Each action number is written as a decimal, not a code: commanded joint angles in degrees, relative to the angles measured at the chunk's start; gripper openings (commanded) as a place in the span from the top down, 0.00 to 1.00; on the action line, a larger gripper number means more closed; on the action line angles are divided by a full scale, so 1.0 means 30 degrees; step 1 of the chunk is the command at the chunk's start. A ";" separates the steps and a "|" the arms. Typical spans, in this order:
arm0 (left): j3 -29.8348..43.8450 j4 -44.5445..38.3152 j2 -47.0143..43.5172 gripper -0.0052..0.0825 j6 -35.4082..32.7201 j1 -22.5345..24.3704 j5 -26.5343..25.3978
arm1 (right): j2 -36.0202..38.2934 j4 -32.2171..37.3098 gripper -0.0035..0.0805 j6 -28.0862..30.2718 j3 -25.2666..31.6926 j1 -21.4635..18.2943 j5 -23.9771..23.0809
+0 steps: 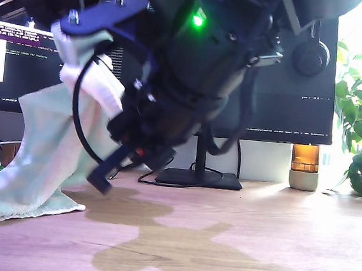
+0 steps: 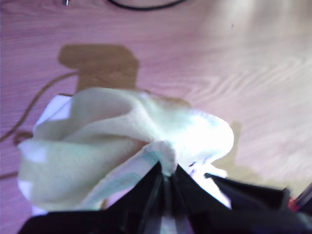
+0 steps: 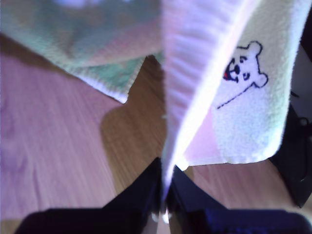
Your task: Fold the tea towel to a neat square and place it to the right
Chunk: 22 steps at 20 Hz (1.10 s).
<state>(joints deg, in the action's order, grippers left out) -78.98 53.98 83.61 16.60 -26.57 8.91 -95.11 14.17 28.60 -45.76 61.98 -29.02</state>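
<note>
The tea towel (image 1: 34, 160) hangs lifted at the exterior view's left, its lower end trailing on the wooden table (image 1: 255, 232) — the rest draped up toward the arms. My first pincer (image 2: 165, 180) is closed on a bunched fold of it, the cloth billowing just beyond the jaws. My second pincer (image 3: 163, 204) is clamped on a thin edge — a small bear print (image 3: 243, 73) shows on the hanging panel beside it. Behind stands a monitor (image 1: 288, 88).
</note>
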 commanded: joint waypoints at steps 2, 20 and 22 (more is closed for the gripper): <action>0.0029 0.0495 0.0007 0.84 -0.1042 0.0124 -0.0117 | 0.0794 -0.0299 0.97 0.0648 -0.0029 0.0044 0.0182; 0.2324 -0.0838 -0.3147 0.68 -0.5734 -0.0022 -0.3067 | 0.1545 -0.5639 0.97 0.2754 -0.3810 -0.1392 0.3198; 0.3905 -0.1362 -0.4765 0.68 -0.5625 -0.0401 -0.3067 | 0.1545 -0.6980 0.97 0.2259 -0.5085 -0.1566 0.3942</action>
<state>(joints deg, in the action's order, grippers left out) -69.36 50.59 70.61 -0.40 -27.55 -0.32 -91.81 -5.78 36.01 -60.80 57.30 -17.87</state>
